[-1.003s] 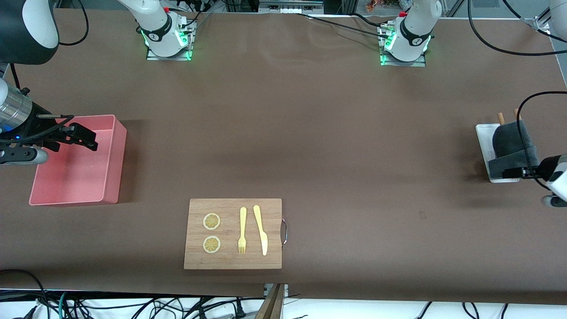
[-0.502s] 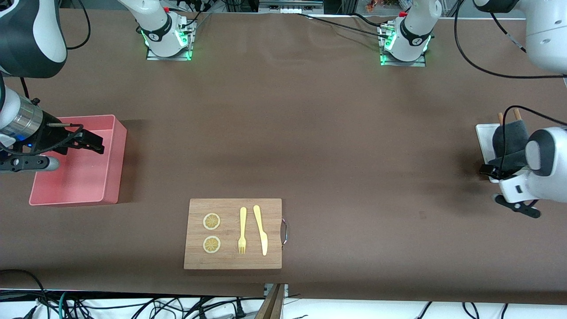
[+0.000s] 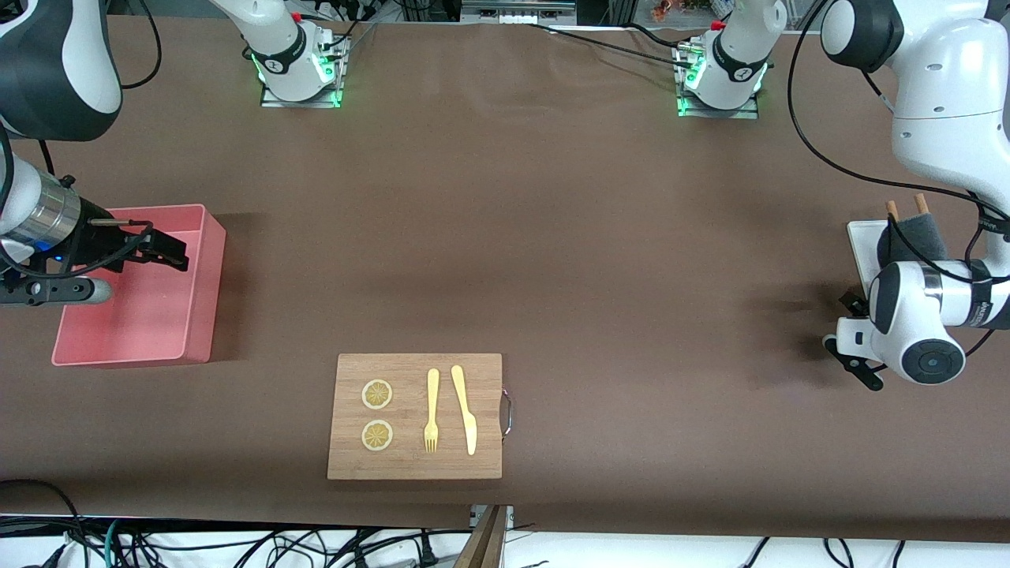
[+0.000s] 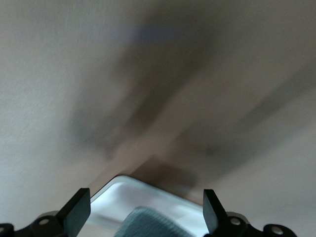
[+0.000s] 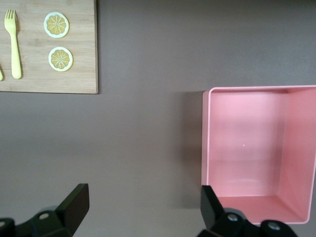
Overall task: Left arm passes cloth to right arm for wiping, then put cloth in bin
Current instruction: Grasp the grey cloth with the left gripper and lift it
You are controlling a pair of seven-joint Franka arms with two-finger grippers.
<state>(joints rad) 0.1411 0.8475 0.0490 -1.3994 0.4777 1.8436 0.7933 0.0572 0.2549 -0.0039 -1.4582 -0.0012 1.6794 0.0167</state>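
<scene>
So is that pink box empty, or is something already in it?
Empty. The right wrist view looks straight into the pink box and shows only bare pink floor; the grey cloth is on the white tray.

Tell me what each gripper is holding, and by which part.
Nothing. The left gripper hangs open over the cloth on its white tray; the right gripper waits open above the pink bin.

Robot lab: bolted arm bases (image 3: 300,75) (loose cables (image 3: 237,544)).

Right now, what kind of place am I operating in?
Likely a robotics lab bench: two bolted-down arm bases, loose cables along the table edge, and staged props, namely a wooden board with toy cutlery and a pink bin.
</scene>
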